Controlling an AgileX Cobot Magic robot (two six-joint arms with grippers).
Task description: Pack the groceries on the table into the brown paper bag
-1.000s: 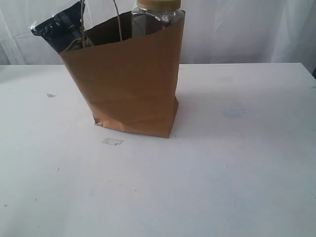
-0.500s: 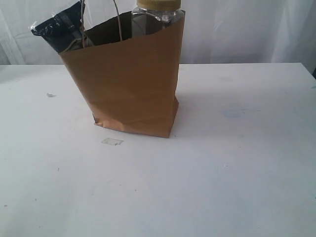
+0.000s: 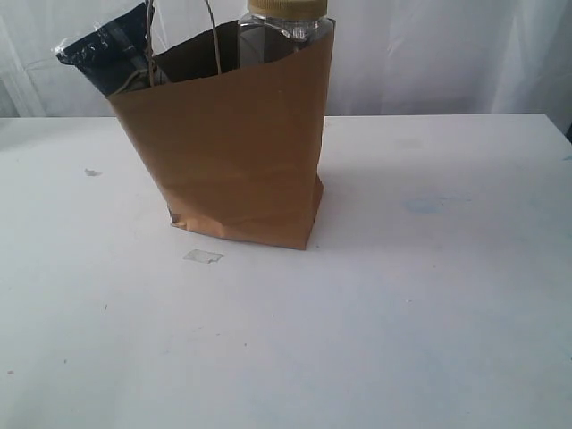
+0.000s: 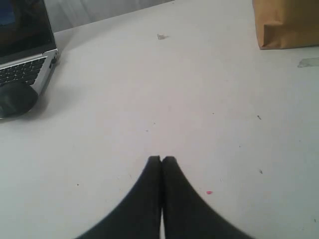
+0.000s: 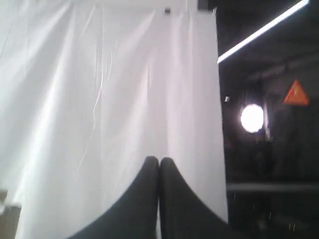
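Note:
The brown paper bag point(image 3: 234, 152) stands upright on the white table point(image 3: 402, 313), left of centre. A clear jar with a mustard-yellow lid point(image 3: 286, 27) and a long navy packet point(image 3: 107, 49) stick out of its top. Other groceries are hidden. Neither arm shows in the exterior view. In the left wrist view my left gripper point(image 4: 161, 158) is shut and empty, low over bare tabletop, with a corner of the bag point(image 4: 286, 22) well away from it. My right gripper point(image 5: 159, 160) is shut and empty, pointing at a white curtain point(image 5: 99, 99), away from the table.
A small scrap of clear tape point(image 3: 203, 256) lies in front of the bag. In the left wrist view a laptop point(image 4: 22, 55) and a dark mouse point(image 4: 15, 98) sit at the table's edge. A white curtain hangs behind the table.

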